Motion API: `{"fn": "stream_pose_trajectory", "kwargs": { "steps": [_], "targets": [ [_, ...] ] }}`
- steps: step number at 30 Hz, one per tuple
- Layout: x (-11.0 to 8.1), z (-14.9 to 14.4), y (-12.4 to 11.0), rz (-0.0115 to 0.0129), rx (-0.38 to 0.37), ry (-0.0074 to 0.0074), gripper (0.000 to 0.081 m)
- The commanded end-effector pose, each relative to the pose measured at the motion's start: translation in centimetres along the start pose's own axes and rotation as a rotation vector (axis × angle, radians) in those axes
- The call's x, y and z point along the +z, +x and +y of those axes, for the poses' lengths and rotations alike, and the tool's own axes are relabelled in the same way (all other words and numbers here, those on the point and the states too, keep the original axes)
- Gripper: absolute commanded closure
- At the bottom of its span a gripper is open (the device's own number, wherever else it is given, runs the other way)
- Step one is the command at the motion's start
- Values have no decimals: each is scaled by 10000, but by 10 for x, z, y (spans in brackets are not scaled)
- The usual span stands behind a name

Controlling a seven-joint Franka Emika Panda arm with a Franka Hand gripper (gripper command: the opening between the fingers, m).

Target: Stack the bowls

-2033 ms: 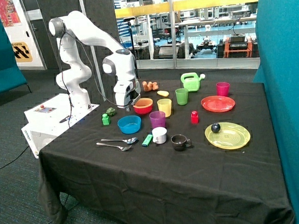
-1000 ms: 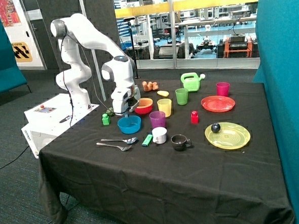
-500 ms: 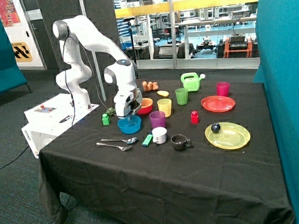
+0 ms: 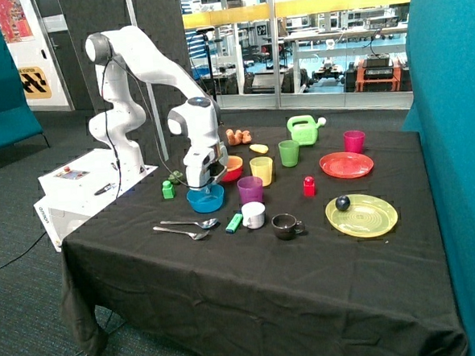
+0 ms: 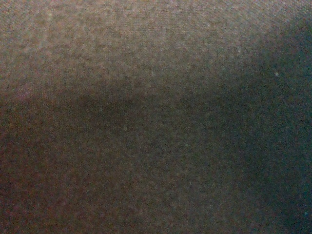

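Since two seconds earlier the arm has moved from the left of the orange-red bowl (image 4: 230,168) a little down the frame, and the gripper (image 4: 205,181) now hangs directly over the blue bowl (image 4: 205,198), its tip at or just inside the rim; whether it touches cannot be told; the fingers are hidden against the bowl in the outside view, and the wrist view shows only dark cloth, so whether they are spread or closed cannot be told; nothing appears to be carried. This shift suggests that the blue bowl is the one being approached for a grasp, probably at its rim; no bowl yet sits inside another, so the stacking seems not to have begun. The blue bowl stands left of centre on the black table (image 4: 229,299), in front of the orange-red bowl and just beside the purple cup (image 4: 250,189), with a spoon and a fork near its front edge; a third, yellow bowl cannot be made out with certainty. Both visible bowls stand upright, mouths facing up; being round, they have no long axis across the table, so the only axis of note is the vertical one through each centre, and any approach direction around the rim should serve equally.
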State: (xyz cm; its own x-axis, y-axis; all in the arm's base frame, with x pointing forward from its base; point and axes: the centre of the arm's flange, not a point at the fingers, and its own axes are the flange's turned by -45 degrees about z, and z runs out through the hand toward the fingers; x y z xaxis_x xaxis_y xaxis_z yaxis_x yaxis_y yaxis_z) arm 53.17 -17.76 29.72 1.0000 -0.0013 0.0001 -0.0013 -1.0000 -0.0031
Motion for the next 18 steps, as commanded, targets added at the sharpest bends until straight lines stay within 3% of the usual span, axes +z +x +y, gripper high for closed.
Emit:
{"fn": "stream_pose_trajectory", "kwargs": {
  "steps": [1, 18],
  "targets": [
    [4, -2, 3, -1, 145, -31, 802],
    [6, -8, 2, -1, -20, -31, 808]
  ]
}}
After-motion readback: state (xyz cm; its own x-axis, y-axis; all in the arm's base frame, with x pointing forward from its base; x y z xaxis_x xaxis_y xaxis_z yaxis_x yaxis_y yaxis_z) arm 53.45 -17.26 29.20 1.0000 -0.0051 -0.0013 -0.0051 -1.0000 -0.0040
